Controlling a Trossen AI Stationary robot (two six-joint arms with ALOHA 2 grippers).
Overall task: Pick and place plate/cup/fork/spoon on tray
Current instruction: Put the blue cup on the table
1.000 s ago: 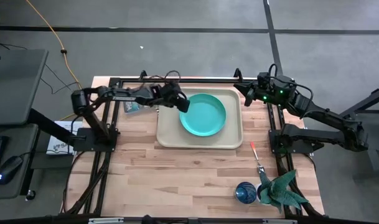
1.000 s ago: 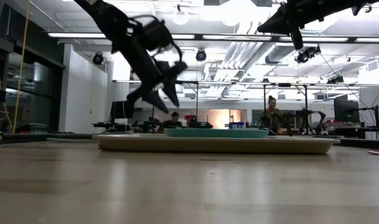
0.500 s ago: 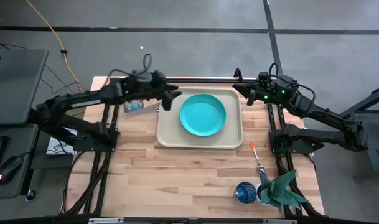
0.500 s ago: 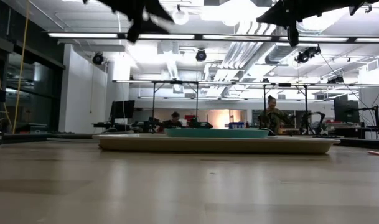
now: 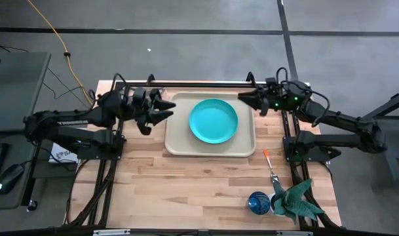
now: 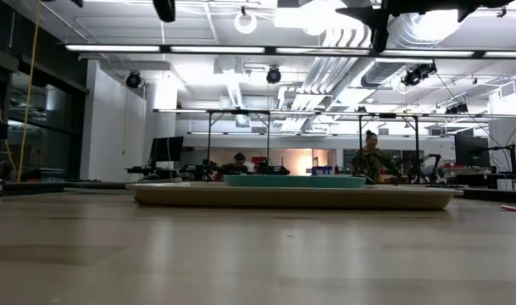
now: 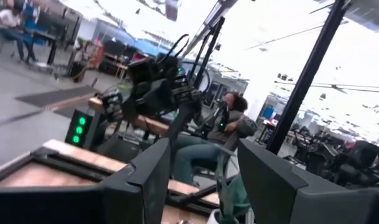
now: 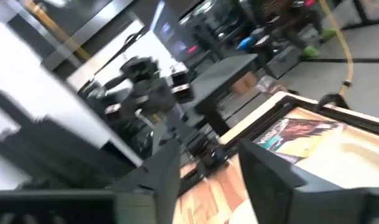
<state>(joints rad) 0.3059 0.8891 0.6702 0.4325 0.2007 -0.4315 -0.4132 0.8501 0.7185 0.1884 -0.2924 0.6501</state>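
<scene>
Here, with the plate point(image 5: 213, 120) on the tray point(image 5: 178, 145), the cup point(image 5: 259, 202) and fork point(image 5: 270, 164) lie off the tray's right near corner, closer to the right gripper point(image 5: 242, 98) than to the left gripper point(image 5: 168, 110), both empty, fingers parted.

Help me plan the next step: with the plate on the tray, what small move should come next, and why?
Probably the right gripper, open and empty beside the tray, should swing toward the cup. The plate already sits on the tray, while cup and spoon lie on that arm's side.
</scene>
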